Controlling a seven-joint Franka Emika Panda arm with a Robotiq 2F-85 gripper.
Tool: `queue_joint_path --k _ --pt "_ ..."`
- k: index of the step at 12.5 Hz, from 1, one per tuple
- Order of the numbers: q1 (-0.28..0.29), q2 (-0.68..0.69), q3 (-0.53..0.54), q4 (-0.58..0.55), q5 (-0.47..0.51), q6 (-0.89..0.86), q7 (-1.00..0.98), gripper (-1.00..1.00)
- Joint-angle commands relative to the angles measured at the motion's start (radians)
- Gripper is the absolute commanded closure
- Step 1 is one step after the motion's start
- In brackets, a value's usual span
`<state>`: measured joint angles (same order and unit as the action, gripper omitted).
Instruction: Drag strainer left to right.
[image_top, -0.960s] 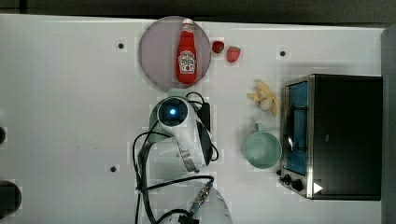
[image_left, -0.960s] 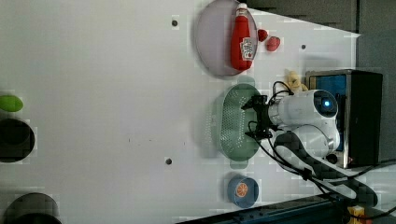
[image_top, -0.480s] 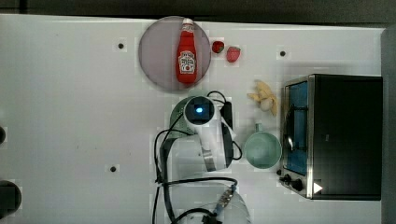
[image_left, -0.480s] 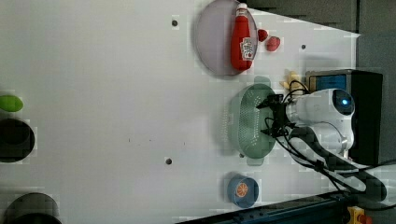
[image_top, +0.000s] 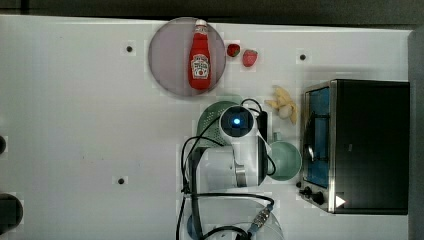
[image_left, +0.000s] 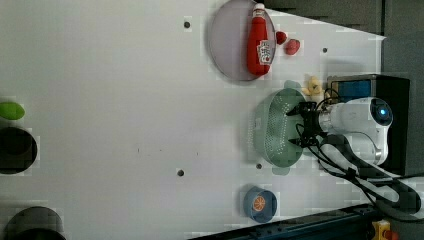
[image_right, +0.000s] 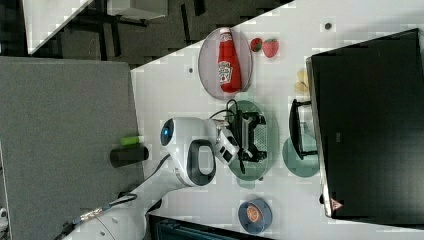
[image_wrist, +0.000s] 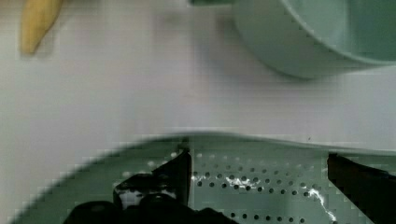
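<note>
The strainer (image_left: 272, 127) looks like matt perforated plastic, resting on a smooth white table (image_left: 125, 100).

White table (image_top: 75, 125) under my cameras, small dark holes dotted over it. Directly on it, top view: mauve plate (image_top: 167, 65) toward the far edge; two strawberries (image_top: 243, 54) just beside the plate on the top view's right; the strainer (image_top: 212, 120) below the plate; the mint mug (image_top: 287, 160) just right of the strainer, apart from it as I read the wrist view. Peeled banana (image_top: 282, 102) near the black toaster oven (image_top: 367, 145). Blue bowl (image_left: 260, 204) sits near the front edge in the left view.
</note>
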<state>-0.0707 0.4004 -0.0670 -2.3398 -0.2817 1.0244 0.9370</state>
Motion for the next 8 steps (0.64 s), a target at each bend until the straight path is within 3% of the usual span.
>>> queue_joint_path --k 1,5,8 --pt "0.005 -0.065 0.049 0.001 -0.017 -0.020 -0.141 -1.00" --pt "0.005 -0.313 0.112 -0.033 0.046 -0.140 -0.421 -1.00" --pt "0.005 -0.557 0.110 -0.022 0.214 -0.404 -0.629 -1.00"
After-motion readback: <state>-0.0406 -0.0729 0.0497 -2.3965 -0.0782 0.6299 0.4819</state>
